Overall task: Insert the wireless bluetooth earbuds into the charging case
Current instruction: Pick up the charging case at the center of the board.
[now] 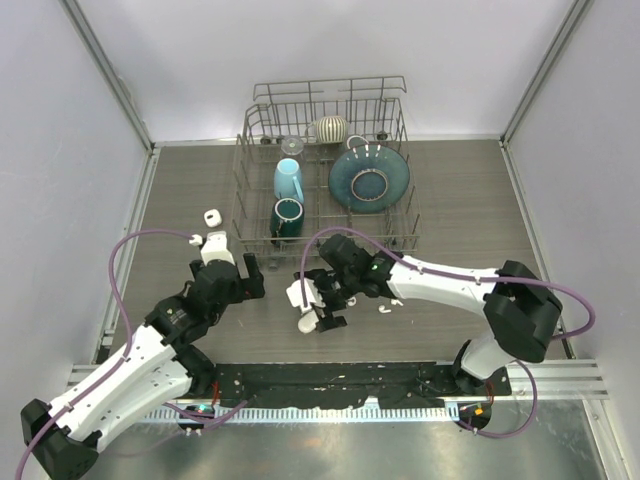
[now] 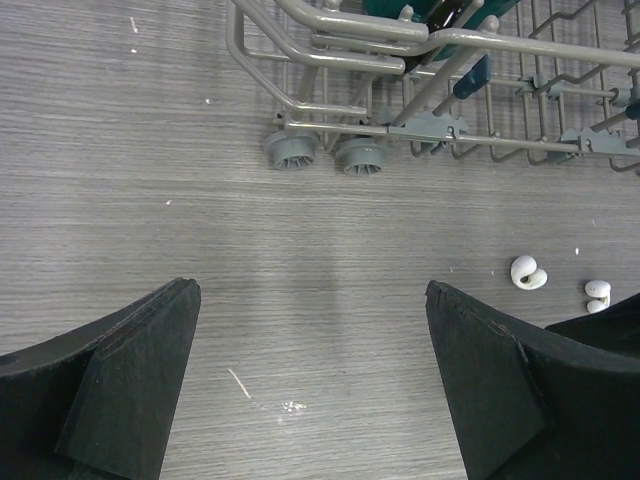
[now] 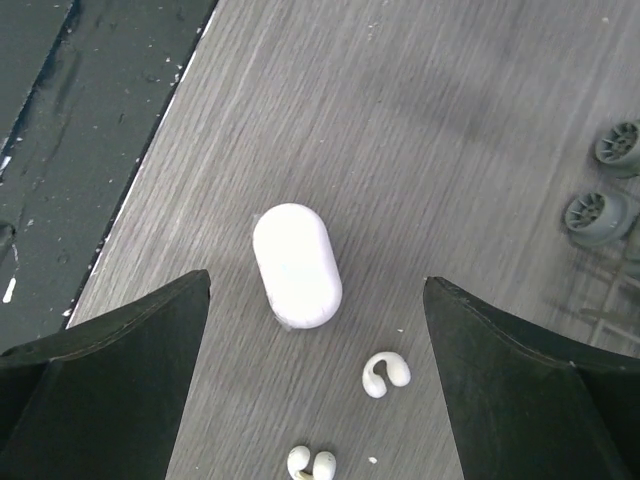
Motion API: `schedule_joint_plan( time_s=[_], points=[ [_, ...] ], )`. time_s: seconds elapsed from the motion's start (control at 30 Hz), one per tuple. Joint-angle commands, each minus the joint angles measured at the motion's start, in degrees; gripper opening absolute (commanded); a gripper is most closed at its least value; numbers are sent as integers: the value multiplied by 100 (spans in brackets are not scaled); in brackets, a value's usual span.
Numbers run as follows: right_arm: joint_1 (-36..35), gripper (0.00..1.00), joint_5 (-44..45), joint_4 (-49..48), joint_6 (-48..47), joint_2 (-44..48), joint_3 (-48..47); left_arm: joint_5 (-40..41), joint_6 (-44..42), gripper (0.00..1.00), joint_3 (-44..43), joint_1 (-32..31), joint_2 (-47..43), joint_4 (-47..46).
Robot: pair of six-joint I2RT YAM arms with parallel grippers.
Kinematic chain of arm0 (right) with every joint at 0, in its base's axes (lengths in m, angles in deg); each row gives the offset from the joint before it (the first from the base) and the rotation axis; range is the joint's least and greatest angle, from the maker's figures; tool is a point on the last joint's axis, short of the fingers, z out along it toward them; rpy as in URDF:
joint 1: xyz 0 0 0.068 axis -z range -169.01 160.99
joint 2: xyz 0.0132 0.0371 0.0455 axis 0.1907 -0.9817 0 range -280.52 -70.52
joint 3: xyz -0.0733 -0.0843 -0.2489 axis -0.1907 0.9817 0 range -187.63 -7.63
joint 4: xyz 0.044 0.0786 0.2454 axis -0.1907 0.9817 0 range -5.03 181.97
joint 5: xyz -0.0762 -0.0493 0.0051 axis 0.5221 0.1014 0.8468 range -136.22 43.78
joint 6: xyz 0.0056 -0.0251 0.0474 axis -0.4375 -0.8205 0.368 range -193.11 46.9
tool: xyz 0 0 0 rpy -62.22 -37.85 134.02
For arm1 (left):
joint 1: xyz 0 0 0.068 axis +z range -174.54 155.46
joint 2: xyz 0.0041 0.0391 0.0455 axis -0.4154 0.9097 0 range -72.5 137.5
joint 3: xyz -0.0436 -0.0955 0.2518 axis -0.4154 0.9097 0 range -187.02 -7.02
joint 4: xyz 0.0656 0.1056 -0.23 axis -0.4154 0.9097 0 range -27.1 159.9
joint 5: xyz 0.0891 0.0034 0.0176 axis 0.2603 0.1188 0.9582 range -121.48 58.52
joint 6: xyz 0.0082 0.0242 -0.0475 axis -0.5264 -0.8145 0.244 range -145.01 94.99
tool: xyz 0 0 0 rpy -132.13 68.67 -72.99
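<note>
Lying flat, charging case points lengthwise away from right claw.

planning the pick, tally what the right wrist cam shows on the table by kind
white charging case: 1
white earbuds: 2
grey rack wheels: 2
total: 5

Glossy white plastic case & earbuds, matt wood-grain table, grey coated-wire rack.
</note>
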State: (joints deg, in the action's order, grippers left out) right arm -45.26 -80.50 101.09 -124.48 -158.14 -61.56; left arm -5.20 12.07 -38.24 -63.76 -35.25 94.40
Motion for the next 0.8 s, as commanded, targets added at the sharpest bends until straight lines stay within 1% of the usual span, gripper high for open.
schedule_joint_plan(
  time_s=[0.0,0.07,0.17,0.33,0.57,0.77],
  points=[
    [88,92,-421,988,-601,-360,-425,-106,-131,100,-42,37,-43,-285],
    [140,90,-465,1322,-776,-467,-565,-97,-131,100,-24,46,-43,-320],
    [175,90,-404,1385,-795,-616,-566,-150,-140,100,20,46,-69,-373],
    [228,89,-500,1157,-690,-810,-540,-132,-131,100,64,64,-17,-470],
    [255,89,-404,806,-628,-1012,-566,-88,-122,100,90,90,-25,-488],
    [264,89,-334,708,-646,-1223,-759,-88,-113,100,108,117,-60,-470]
  ],
)
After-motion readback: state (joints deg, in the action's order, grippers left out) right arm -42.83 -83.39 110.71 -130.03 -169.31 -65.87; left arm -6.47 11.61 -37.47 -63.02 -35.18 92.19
